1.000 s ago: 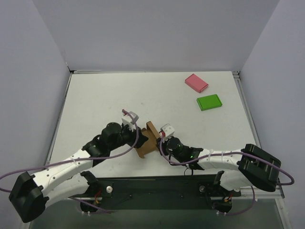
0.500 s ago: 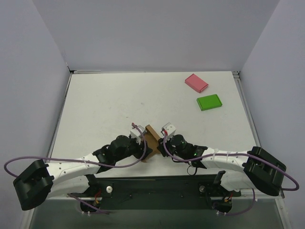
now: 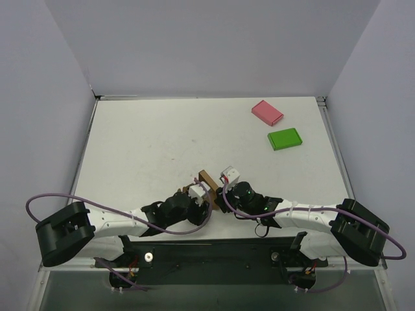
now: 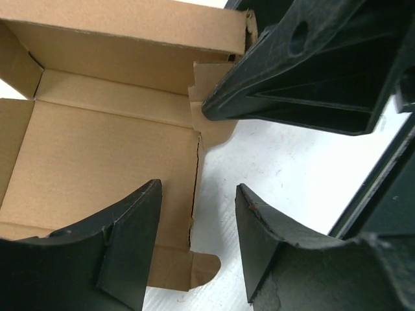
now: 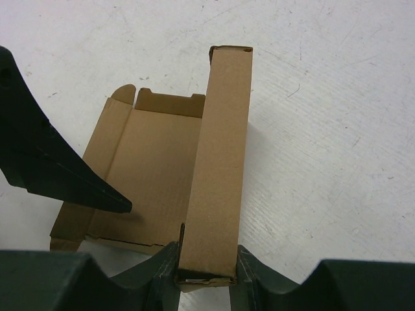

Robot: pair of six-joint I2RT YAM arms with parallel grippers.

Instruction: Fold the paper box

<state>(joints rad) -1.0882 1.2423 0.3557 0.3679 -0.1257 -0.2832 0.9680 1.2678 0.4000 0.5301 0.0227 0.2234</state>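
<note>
White scuffed desk [image 3: 162, 136], grey walls [image 3: 214, 45]. At its front edge the brown paper box [image 5: 155, 168] lies half-folded, one side raised. The right gripper [image 5: 207, 256] pinches that side; the left gripper [image 4: 198, 189] gapes empty.

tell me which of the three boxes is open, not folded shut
The brown box, pinched by the right fingers: its flaps lie spread open. The pink box and green box at the far right are closed flat.
</note>
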